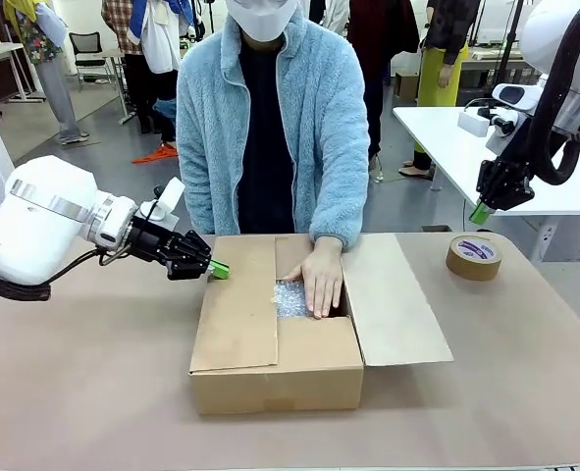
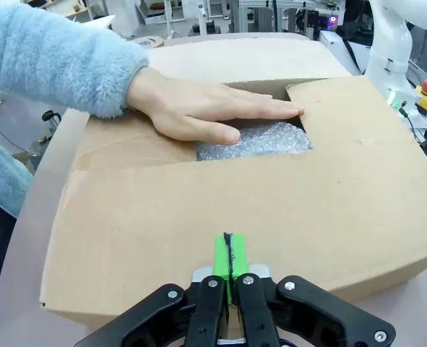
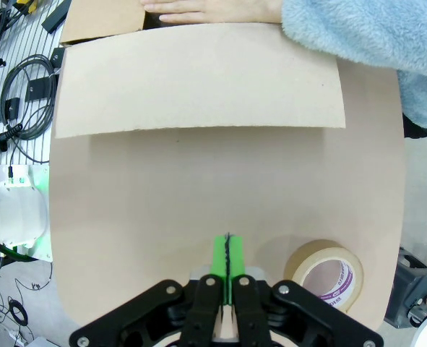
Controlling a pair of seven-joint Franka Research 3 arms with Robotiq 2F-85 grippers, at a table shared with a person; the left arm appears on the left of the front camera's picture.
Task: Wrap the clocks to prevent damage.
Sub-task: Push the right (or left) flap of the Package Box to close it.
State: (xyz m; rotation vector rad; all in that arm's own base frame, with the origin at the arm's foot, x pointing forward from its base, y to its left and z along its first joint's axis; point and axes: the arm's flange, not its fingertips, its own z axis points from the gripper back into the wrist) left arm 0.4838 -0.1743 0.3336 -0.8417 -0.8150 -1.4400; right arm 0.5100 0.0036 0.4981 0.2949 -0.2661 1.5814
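Brown tabletop (image 1: 74, 392) runs beneath both our arms, and a person in a pale blue fleece stands at its far side. Our left gripper (image 1: 218, 269) has its green pads clenched flat together with nothing between them. Its fingertips sit at the edge of a cardboard box (image 1: 275, 368), over the closed flap nearest them; we cannot tell whether they touch the card. Straight ahead of those fingers, beyond the closed flap, a gap in the top of the box shows a wad of bubble wrap (image 2: 264, 141) lying inside. The person's hand (image 2: 199, 112) rests palm down across the gap, its fingers on the wrap. We cannot see whether a clock lies under the wrap

Our right gripper (image 3: 228, 253) is likewise shut tight on nothing, pads meeting, and hangs above the table, clear of everything. Just to the right of its fingers in the right wrist view, low on the table, lies a tape roll (image 3: 327, 278), flat on its side. Well ahead of its fingertips the box's open flap (image 3: 199, 83) spreads out towards them, and past the flap the person's hand shows again at the box
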